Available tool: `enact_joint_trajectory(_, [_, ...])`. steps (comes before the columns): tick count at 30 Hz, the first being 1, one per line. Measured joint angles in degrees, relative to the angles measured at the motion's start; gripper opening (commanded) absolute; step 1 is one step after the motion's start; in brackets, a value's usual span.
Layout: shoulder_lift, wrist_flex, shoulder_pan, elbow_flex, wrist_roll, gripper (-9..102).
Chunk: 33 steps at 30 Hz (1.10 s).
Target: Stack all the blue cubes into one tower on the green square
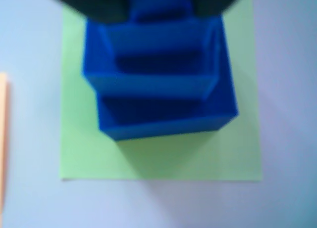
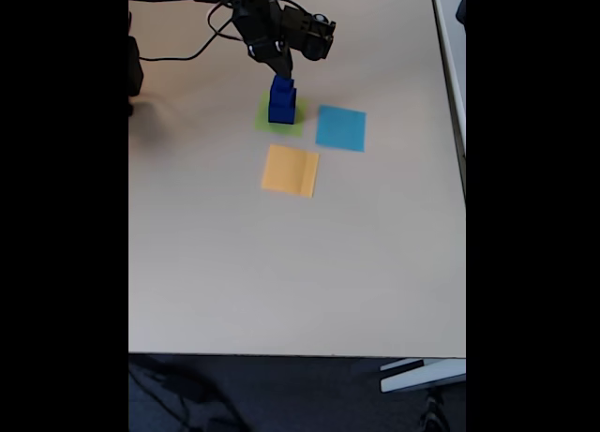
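A tower of blue cubes (image 1: 158, 84) stands on the green square (image 1: 163, 156), widest cube at the bottom and smaller ones stepped above it. In the fixed view the blue tower (image 2: 281, 104) rises from the green square (image 2: 265, 123) at the table's far middle. My gripper (image 1: 161, 3) comes in from the top edge of the wrist view. Its dark fingers (image 1: 94, 5) are nearly closed at the small top cube (image 1: 161, 10), which rests on the tower. The fixed view shows the gripper (image 2: 281, 76) pointing down onto the tower's top.
A cyan-blue paper square (image 2: 340, 127) lies just right of the green one in the fixed view, and an orange-yellow square (image 2: 290, 170) lies nearer the camera. Its edge (image 1: 2, 139) shows at the left of the wrist view. The arm and cables (image 2: 216, 20) hang over the far left.
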Motion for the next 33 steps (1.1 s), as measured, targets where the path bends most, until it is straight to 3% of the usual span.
enact_joint_trajectory(16, [0.0, 0.0, 0.0, -0.26, -1.05, 11])
enact_joint_trajectory(24, [-2.81, 0.88, -0.09, -11.6, -5.45, 16])
enact_joint_trajectory(30, [-6.86, 0.88, 0.26, -23.2, -11.16, 0])
enact_joint_trajectory(33, [-6.59, 2.64, 1.05, -23.64, -13.8, 0])
